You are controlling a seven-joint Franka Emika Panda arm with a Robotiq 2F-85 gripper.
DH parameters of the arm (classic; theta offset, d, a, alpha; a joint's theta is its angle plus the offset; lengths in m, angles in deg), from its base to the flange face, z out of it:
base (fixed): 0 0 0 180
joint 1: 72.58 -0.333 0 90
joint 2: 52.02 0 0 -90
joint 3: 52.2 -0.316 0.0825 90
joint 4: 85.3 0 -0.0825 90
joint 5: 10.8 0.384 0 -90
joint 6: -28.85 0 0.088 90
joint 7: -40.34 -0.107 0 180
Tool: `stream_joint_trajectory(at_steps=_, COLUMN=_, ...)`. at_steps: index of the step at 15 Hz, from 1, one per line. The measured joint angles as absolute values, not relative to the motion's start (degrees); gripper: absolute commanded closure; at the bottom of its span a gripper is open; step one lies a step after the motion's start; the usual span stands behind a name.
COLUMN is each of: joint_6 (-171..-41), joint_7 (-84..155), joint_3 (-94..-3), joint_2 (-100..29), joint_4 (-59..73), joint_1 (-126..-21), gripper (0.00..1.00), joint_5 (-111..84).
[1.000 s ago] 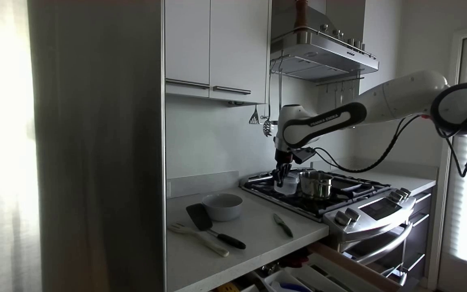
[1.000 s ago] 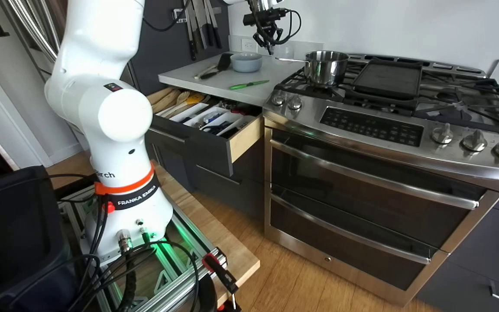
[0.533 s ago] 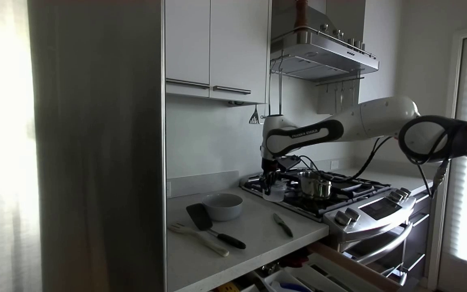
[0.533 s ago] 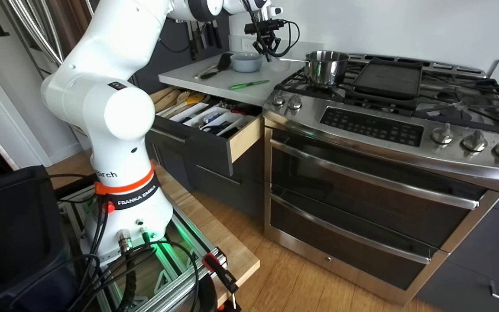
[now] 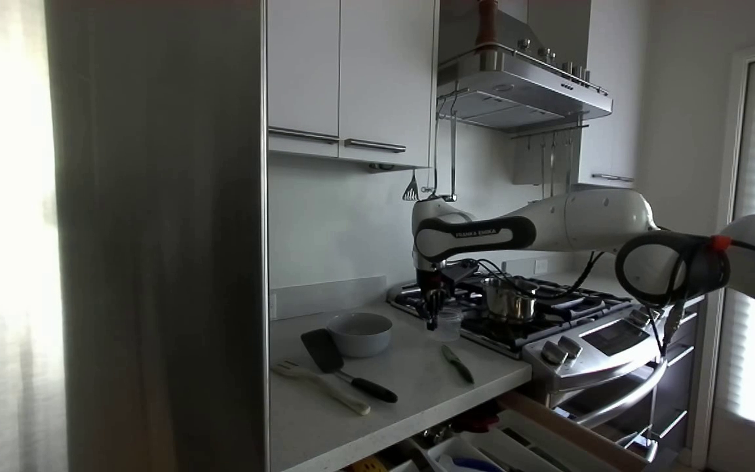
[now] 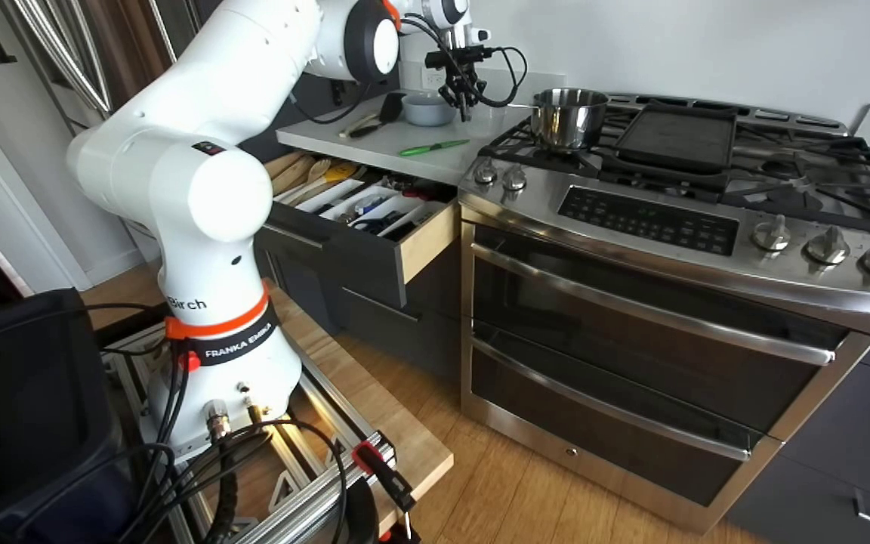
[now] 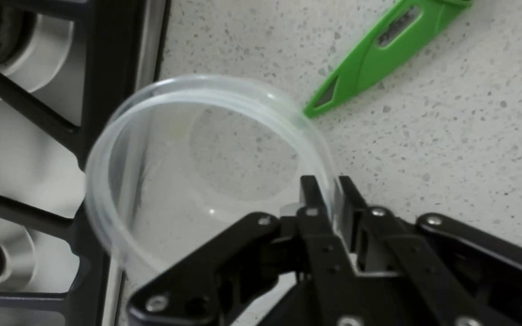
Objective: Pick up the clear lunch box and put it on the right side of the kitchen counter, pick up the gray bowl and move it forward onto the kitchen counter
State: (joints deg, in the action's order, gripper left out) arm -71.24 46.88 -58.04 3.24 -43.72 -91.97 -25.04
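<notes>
The clear lunch box [image 7: 224,158], a round translucent tub, is at the counter's stove-side edge, its wall overlapping the stove's edge in the wrist view. It shows faintly in both exterior views [image 5: 449,323] [image 6: 488,121]. My gripper [image 7: 327,179] points down with its narrowly spaced fingers on either side of the rim, opening around it; it shows in both exterior views [image 5: 432,321] [image 6: 465,115]. I cannot tell whether the box's base touches the counter. The gray bowl [image 5: 359,334] [image 6: 429,113] stands upright on the kitchen counter [image 5: 410,393], a short way from the gripper.
A green knife [image 7: 383,54] lies close to the lunch box. A black spatula [image 5: 322,351] and a pale fork [image 5: 325,381] lie beside the bowl. A steel pot [image 6: 567,125] stands on the gas stove [image 7: 107,90]. A drawer [image 6: 363,261] is open below the counter.
My gripper has carried the clear lunch box from over the stove toward the bowl's side and down to the counter beside the stove. The bowl has not moved.
</notes>
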Motion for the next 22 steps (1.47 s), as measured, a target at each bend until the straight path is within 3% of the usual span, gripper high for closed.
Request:
stream_joint_trajectory(at_steps=7, joint_6=-68.8, joint_7=48.9, joint_3=-57.1, joint_2=5.6, joint_4=-51.6, joint_1=-93.4, gripper=0.02, joint_5=-25.0)
stream_joint_trajectory(at_steps=22, joint_6=-68.8, joint_7=56.0, joint_3=-59.1, joint_2=5.5, joint_4=-59.4, joint_1=-99.6, gripper=0.00, joint_5=-18.2)
